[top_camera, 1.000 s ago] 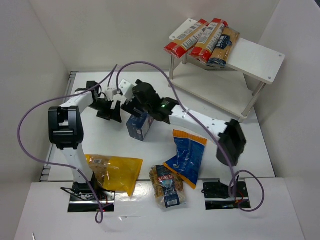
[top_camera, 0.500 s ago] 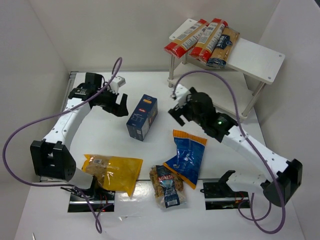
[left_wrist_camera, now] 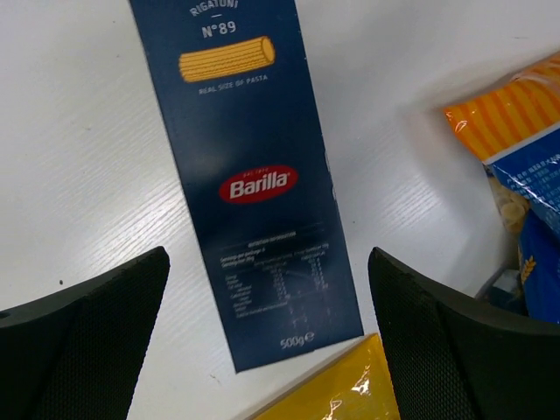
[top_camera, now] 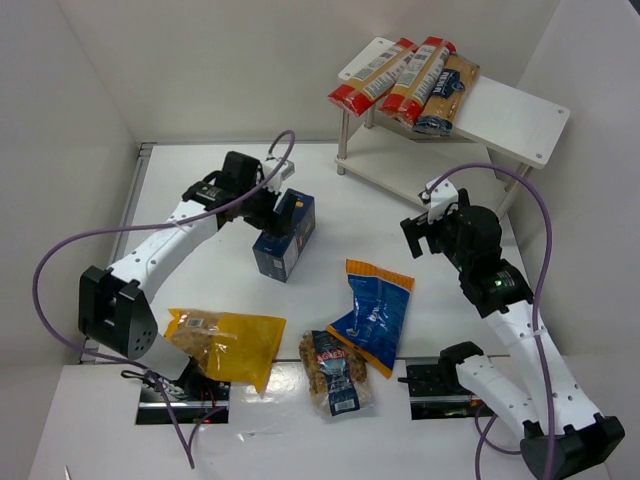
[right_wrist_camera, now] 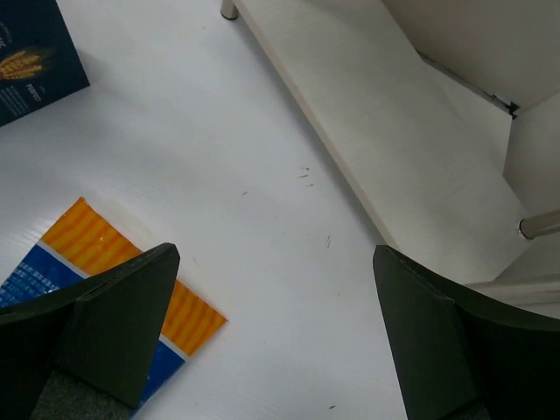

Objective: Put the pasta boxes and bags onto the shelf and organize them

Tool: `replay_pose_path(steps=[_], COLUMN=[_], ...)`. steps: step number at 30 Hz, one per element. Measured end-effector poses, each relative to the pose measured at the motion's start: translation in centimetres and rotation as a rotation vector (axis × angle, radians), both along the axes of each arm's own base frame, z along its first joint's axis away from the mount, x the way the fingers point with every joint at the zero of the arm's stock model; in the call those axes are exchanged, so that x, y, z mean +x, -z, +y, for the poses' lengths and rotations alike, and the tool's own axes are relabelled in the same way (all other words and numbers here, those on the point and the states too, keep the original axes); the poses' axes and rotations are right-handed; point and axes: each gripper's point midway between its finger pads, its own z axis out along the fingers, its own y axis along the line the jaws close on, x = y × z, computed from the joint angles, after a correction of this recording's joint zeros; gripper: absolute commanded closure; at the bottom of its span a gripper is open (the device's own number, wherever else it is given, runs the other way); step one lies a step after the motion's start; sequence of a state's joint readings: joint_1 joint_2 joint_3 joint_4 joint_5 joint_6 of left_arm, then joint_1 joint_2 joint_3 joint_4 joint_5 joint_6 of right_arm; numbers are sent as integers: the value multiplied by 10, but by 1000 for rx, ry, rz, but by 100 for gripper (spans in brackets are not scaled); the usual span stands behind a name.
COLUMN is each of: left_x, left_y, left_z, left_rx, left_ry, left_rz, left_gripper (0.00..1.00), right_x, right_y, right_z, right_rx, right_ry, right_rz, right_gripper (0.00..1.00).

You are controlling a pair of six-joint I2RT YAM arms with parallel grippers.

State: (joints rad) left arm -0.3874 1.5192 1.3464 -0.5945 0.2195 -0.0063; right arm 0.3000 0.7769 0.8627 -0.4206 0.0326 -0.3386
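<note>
The dark blue pasta box (top_camera: 283,243) lies flat on the table; in the left wrist view it (left_wrist_camera: 254,175) fills the middle. My left gripper (top_camera: 278,208) hovers over its far end, open and empty (left_wrist_camera: 271,350), with the box between the fingers. The yellow bag (top_camera: 225,340), the blue bag with the orange top (top_camera: 372,312) and the small clear bag (top_camera: 335,372) lie near the front. My right gripper (top_camera: 420,232) is open and empty (right_wrist_camera: 276,341) over bare table, between the blue bag (right_wrist_camera: 96,262) and the white shelf (top_camera: 510,115).
Three long spaghetti packs (top_camera: 410,75) lie on the shelf's top board. The lower board (right_wrist_camera: 385,149) shows bare in the right wrist view. White walls stand at the left, back and right. Purple cables loop over both arms.
My left gripper has swung right to above the box. My right arm has drawn back to the right, away from the box and toward the shelf. The box and bags have not moved.
</note>
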Motion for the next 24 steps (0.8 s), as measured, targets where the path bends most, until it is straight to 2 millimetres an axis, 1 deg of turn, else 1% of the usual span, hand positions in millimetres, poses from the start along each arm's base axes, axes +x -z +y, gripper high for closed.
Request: replay_pose_path(steps=[3,7,10,14,19,24], left_x=[5,14,17,14,12,4], left_y=[12,34,45,55,60,80], left_z=[-11,-9,-7,-7,-8,-3], left_rx=[21,62,82,92,104,135], left_ry=[-11,-56,-80,-97,-95,-100], left_rz=[5,28,32,48,45,75], left_gripper=[0,0,0,0,0,0], right_x=[0,0,0,0,-1,-2], right_y=[7,11,12,12,12,16], right_z=[-6,-8,-7,-7,-6,-6], right_rx=[8,15,17,19,20,18], right_ry=[17,19,11,7,5,3], right_rz=[21,33,36,38,37,45], right_gripper=[0,0,0,0,0,0])
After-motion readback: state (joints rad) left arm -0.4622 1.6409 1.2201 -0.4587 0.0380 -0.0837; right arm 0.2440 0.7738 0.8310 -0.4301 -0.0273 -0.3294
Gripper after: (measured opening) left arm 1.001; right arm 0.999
